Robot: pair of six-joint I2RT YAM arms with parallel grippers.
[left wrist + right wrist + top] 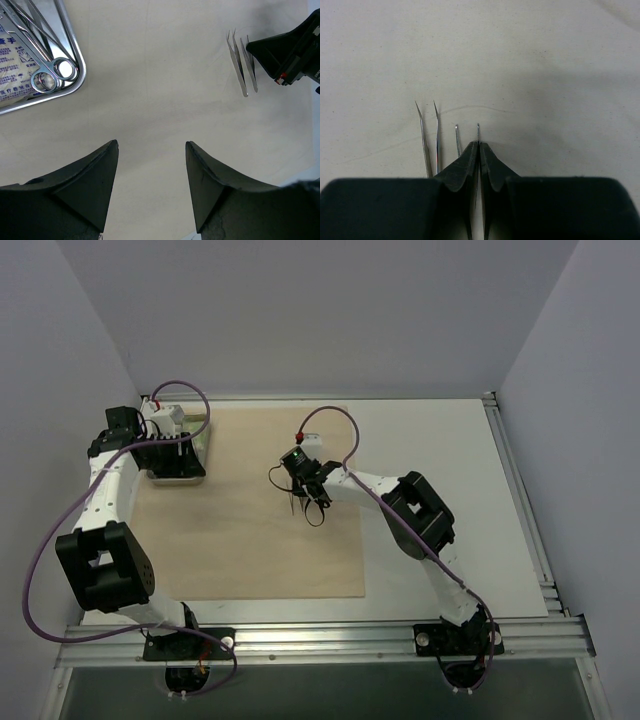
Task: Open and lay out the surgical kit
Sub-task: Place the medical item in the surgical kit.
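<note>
The beige cloth wrap [250, 540] lies spread flat as a large sheet. The steel tray [75, 86] sits at its far left corner, holding scissor-like instruments [52, 75] and a white printed packet [12, 75]. My left gripper [151, 142] hangs open over bare cloth beside the tray [170, 478], holding nothing. Two tweezers lie side by side mid-cloth. My right gripper [479, 145] is down on them, shut, with one arm of the straight tweezers [457, 137] pinched between its fingers. The curved tweezers [424, 142] lie free to their left.
The white tabletop [440, 440] shows right of the cloth, with a metal rail [520, 500] along its right edge. Grey walls close in the back and sides. The right arm's black gripper body [295, 47] shows at the right edge of the left wrist view.
</note>
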